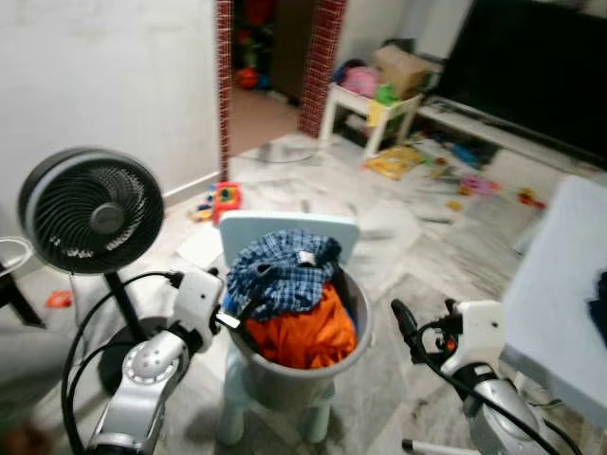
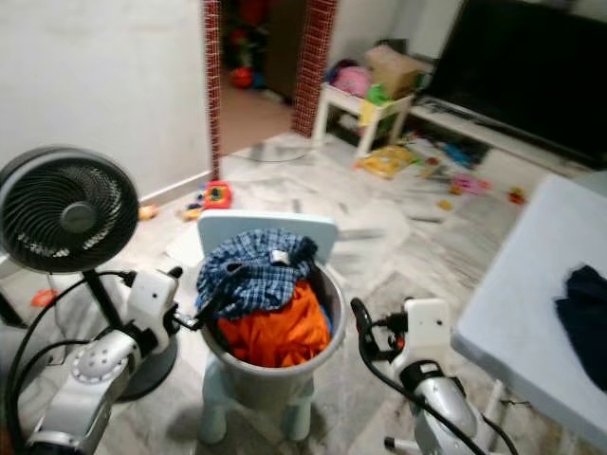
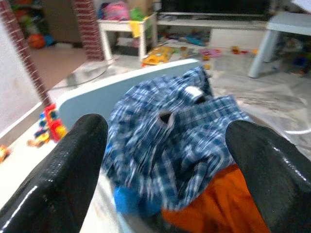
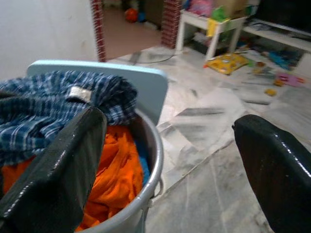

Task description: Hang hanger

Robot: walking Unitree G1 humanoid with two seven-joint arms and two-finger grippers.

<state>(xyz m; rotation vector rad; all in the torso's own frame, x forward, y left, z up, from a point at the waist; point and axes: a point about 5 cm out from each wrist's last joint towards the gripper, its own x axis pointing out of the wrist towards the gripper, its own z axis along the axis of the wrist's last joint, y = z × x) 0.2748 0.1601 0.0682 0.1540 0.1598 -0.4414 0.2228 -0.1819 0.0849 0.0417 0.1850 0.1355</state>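
No hanger can be made out anywhere; if one exists it is likely buried under the blue-and-white checked shirt (image 1: 281,270) heaped on the crumpled orange cloth (image 1: 305,334) inside the round grey plastic laundry bucket (image 1: 356,327).

The left gripper (image 1: 243,314) has its fingers spread wide at the bucket's near rim, with the checked shirt directly ahead between them and the orange cloth just below. The right gripper (image 1: 403,320) is also spread apart, holding nothing, hanging beside the bucket's outer wall.

The bucket stands on a pale blue plastic child's chair (image 1: 285,227), whose backrest rises just beyond the shirt from the left gripper. A pull on tangled fabric could tip the bucket off this small seat, or drag out the whole heap.

A black round pedestal fan (image 1: 90,210) stands close outside the left arm, so a wide swing might knock it. The pale blue table (image 1: 560,303) edge sits just outside the right arm, limiting its room.
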